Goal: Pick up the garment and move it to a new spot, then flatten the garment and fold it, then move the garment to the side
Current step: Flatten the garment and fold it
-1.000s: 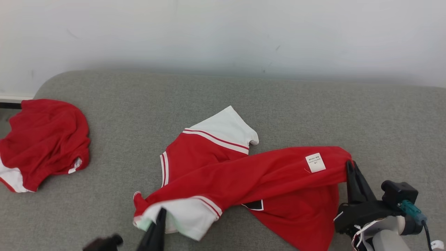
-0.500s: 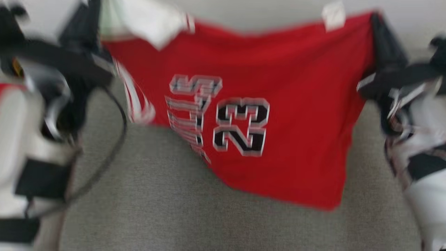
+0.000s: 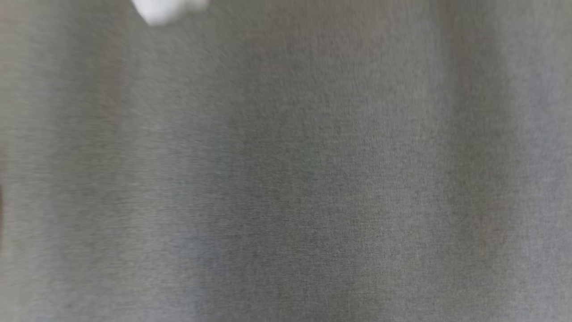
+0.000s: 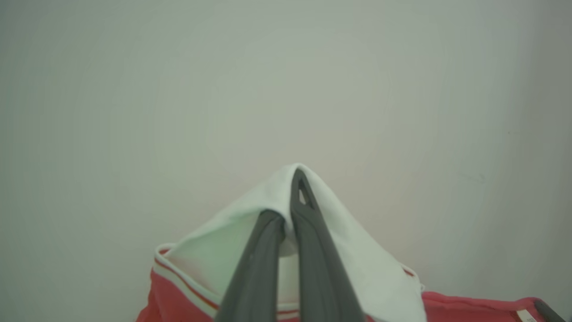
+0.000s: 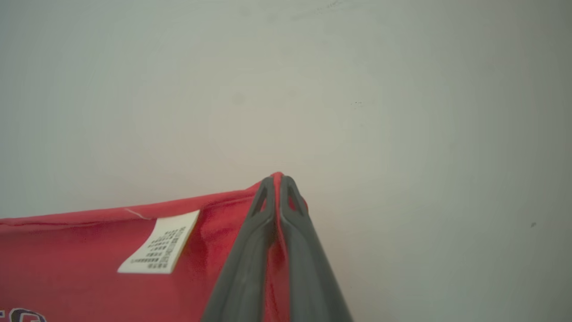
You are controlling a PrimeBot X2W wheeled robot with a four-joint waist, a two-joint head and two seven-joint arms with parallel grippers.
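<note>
The garment is a red jersey with white sleeves. In the left wrist view my left gripper (image 4: 292, 192) is shut on a white sleeve of the garment (image 4: 380, 277), the cloth draped over the fingers. In the right wrist view my right gripper (image 5: 277, 181) is shut on a red corner of the garment (image 5: 89, 255), near a white care label (image 5: 161, 243). Both hold the cloth up against a pale wall. In the blurred head view a white scrap of the garment (image 3: 163, 10) shows at the top left edge.
The grey fabric surface (image 3: 286, 179) spreads blurred across the head view. A plain pale wall (image 4: 286, 80) stands behind both grippers in the wrist views.
Both grippers have lifted the garment off the grey surface and stretched it between them. The head camera has swung down, so the jersey has left its view except for a white scrap.
</note>
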